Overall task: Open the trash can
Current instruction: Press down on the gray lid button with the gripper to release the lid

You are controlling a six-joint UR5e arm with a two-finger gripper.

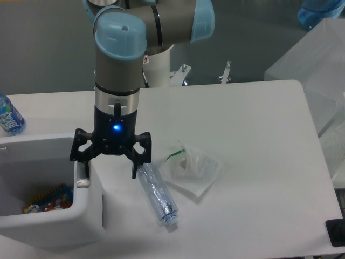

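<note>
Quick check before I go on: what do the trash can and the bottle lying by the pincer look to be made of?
The trash can looks like white moulded plastic, smooth and slightly glossy, with rounded corners and thick walls. The bottle lying beside the open pincer seems to be thin clear plastic: the table shows through it and its ribbed wall catches highlights. It appears empty, though that is hard to confirm.
</note>
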